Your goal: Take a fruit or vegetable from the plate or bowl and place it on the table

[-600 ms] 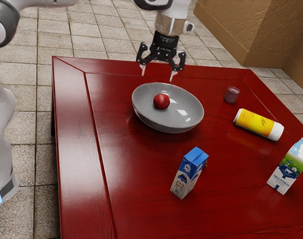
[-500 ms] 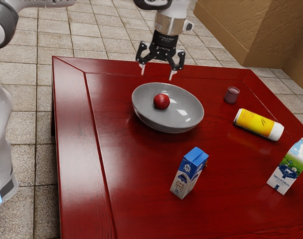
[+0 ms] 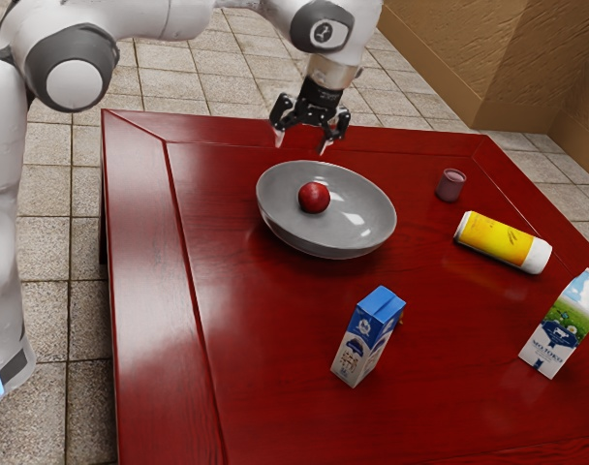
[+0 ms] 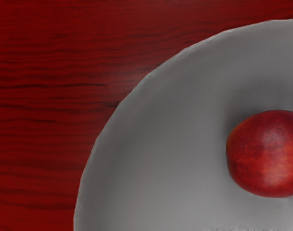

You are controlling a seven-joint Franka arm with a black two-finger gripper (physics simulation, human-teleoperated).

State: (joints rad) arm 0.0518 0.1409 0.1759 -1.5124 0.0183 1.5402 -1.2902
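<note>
My gripper [image 3: 300, 143] hangs open above the far side of the grey bowl in the exterior view, its two fingertips apart with nothing between them. A red apple [image 3: 314, 198] lies inside the bowl [image 3: 357, 215], below the gripper and a little nearer the camera. From the wrist, the apple [image 4: 267, 154] rests on the inner surface of the bowl [image 4: 156, 144], and the red table [image 4: 45, 115] shows around the rim. The table [image 3: 265, 349] carries the bowl.
A blue-and-white carton [image 3: 368, 337] stands nearer the camera than the bowl. Toward the exterior view's right are a lying yellow can [image 3: 503, 241], a small cup [image 3: 450, 185] and a green-and-white milk carton [image 3: 564, 325].
In the exterior view the arm has swung into fuller view, and my gripper has shifted and tilted slightly, its fingertips a bit closer together in the picture. The apple and bowl have not moved.
</note>
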